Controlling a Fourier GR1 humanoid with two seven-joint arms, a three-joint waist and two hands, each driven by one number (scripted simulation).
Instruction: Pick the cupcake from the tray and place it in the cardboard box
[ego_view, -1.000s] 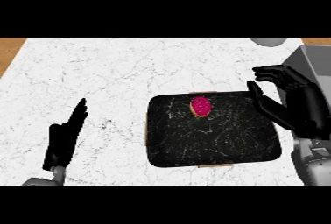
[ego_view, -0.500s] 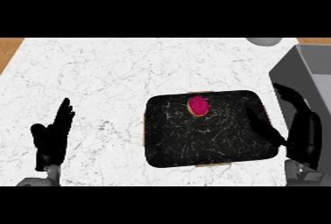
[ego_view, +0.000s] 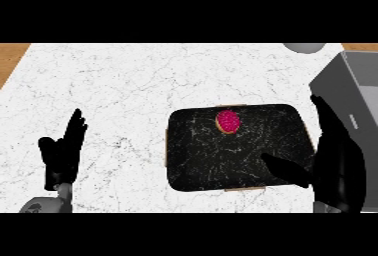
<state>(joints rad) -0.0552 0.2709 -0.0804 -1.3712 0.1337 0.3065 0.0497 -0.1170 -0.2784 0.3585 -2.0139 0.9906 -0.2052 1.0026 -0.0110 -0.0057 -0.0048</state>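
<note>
Straight fingers (ego_view: 328, 120) of the black right hand (ego_view: 338, 165) point up the view, close together, holding nothing; its thumb (ego_view: 286, 170) juts over the near right corner of the black square tray (ego_view: 214, 165). The pink-topped cupcake (ego_view: 228, 121) sits near the tray's far edge, well apart from that hand. A grey open box (ego_view: 354, 90) stands just right of the tray. The black left hand (ego_view: 63, 157) rests open at lower left above the white marble counter (ego_view: 148, 85)

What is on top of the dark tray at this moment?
The pink cupcake sits on the tray near its far edge; nothing else shows on it. The right hand covers the tray's right edge and near right corner, so that part cannot be checked.
</note>
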